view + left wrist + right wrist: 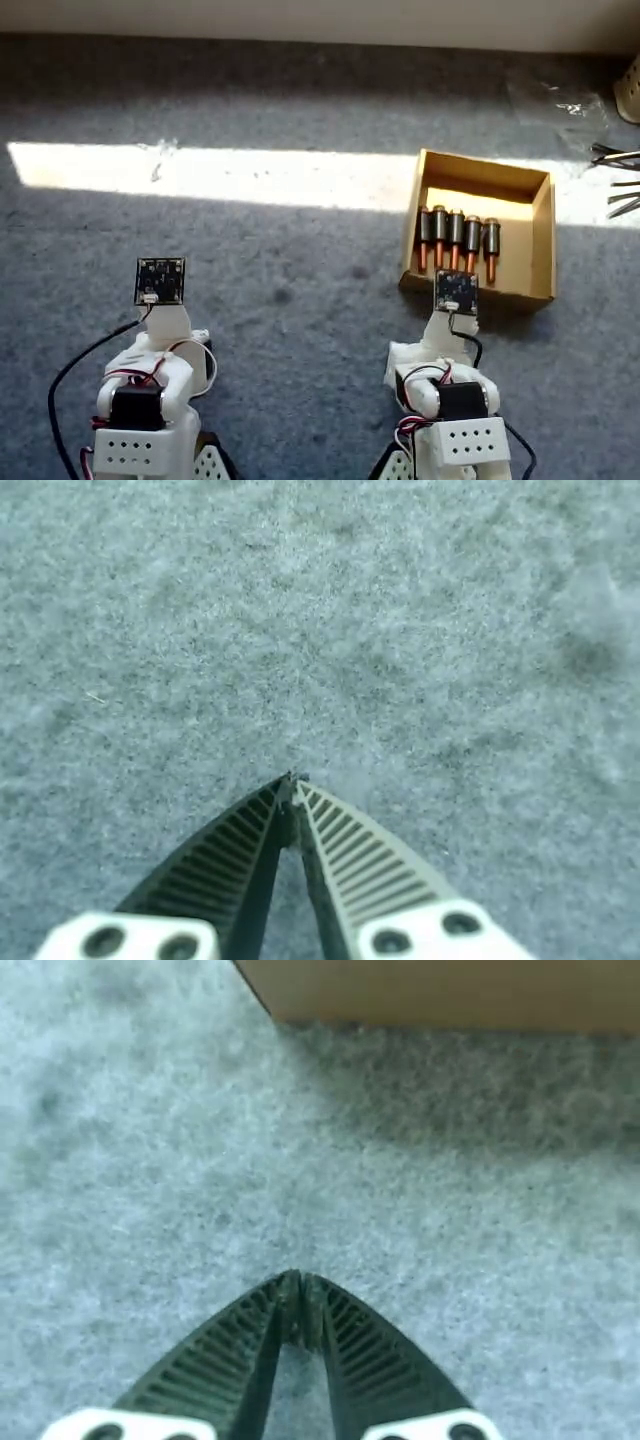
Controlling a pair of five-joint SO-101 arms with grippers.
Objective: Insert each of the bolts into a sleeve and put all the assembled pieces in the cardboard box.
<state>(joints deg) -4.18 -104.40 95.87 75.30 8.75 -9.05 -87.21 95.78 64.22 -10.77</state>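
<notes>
Bolt-sleeve assemblies (456, 238), 5 pcs, lie in cardboard box (542, 235). We note left gripper (292, 780) & right gripper (297, 1278) pressed together, empty. Risk: right gripper, near box, nudges it.

A grey carpet (300, 340) covers the whole surface. A wide band of sunlight (200, 175) crosses it from the left edge to the right, in the upper half of the frame. Inside this band, at the upper left, lies a small pale bit of fluff (160, 160). At the upper right there is a crumpled clear plastic (555, 100). At the right edge some dark metal tools (617, 180) come into the picture, and above them, in the corner, a white object (630, 90) is cut off by the frame. Along the top runs a pale strip (300, 18).
</notes>
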